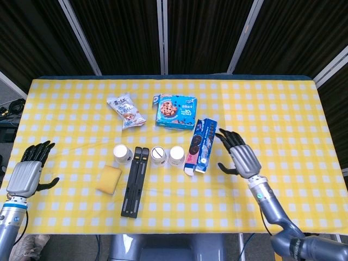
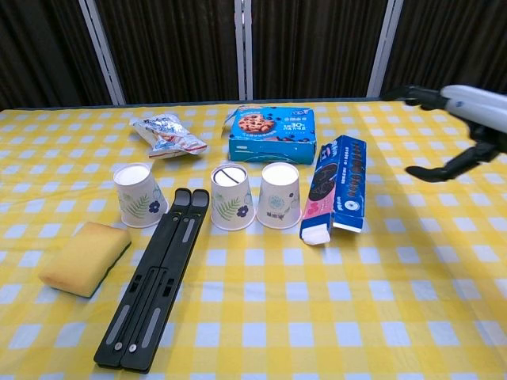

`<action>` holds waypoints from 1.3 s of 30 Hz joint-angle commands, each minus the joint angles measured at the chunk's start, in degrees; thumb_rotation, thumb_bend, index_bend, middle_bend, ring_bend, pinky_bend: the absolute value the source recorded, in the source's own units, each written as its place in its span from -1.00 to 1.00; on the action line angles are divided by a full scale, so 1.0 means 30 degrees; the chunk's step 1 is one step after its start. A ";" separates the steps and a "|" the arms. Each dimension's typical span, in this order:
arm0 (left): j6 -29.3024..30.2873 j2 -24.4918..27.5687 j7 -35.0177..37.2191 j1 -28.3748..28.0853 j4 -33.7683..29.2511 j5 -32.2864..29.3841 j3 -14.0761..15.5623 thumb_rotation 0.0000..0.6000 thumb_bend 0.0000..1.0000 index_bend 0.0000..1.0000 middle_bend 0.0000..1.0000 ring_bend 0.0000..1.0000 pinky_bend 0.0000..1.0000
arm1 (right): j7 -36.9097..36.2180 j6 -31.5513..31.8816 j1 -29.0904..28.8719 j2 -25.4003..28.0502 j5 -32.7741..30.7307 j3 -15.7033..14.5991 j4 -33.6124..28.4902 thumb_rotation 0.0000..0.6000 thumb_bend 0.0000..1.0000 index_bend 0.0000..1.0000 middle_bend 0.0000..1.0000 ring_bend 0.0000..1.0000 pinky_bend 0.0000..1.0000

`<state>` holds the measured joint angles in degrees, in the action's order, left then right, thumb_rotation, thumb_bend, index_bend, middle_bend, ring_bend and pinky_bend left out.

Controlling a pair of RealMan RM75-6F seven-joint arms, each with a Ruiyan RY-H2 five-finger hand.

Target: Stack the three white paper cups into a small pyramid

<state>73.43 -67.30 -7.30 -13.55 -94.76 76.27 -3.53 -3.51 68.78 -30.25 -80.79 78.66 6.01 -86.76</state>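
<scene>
Three paper cups (image 2: 234,197) sitting upside down in a row on the worktop (image 1: 283,109), unstacked, well left of the right hand (image 1: 241,156). Fingers spread, holding nothing. Left hand (image 1: 25,174) released too, far left.

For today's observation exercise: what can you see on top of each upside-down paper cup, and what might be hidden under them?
Nothing rests on the left cup or right cup; only their white bases show. The middle cup has a thin dark line across its top. All stand mouth-down on the tablecloth, so whatever is beneath cannot be seen.

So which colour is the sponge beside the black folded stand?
The sponge is yellow, seen best in the chest view, left of the black stand.
</scene>
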 commanded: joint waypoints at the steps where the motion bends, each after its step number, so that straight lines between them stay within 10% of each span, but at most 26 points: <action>1: 0.0108 -0.0047 -0.0040 0.0026 0.0012 0.0083 -0.0005 1.00 -0.52 -1.00 -1.00 -1.00 -1.00 | -0.0118 0.1820 0.1607 0.1197 0.0970 -0.1000 -0.0406 1.00 -0.57 -0.88 -1.00 -1.00 -1.00; 19: -0.0688 -0.0208 -0.1644 -0.1149 -0.0260 0.0190 -0.0653 1.00 -0.50 -1.00 -1.00 -1.00 -1.00 | -0.1537 0.6397 0.5916 0.1659 0.1883 -0.1919 0.3288 1.00 -0.57 -0.89 -1.00 -1.00 -1.00; 30: -0.6486 0.0202 -0.4721 -0.5711 -0.0784 -0.4025 -0.2862 1.00 -0.37 -0.80 -1.00 -1.00 -1.00 | -0.2837 0.6029 0.6051 0.1650 0.1858 -0.1320 0.4025 1.00 -0.57 -0.89 -1.00 -1.00 -1.00; 39: -0.9460 -0.0819 -0.7828 -0.9078 0.0146 -0.8594 -0.2646 1.00 -0.36 -0.74 -1.00 -1.00 -1.00 | -0.3221 0.5549 0.6223 0.1732 0.1536 -0.0879 0.4269 1.00 -0.57 -0.89 -1.00 -1.00 -1.00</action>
<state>47.01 -68.57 -28.21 -38.09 -95.31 53.51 -11.55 -13.12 85.49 -11.63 -75.62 83.33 3.29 -74.00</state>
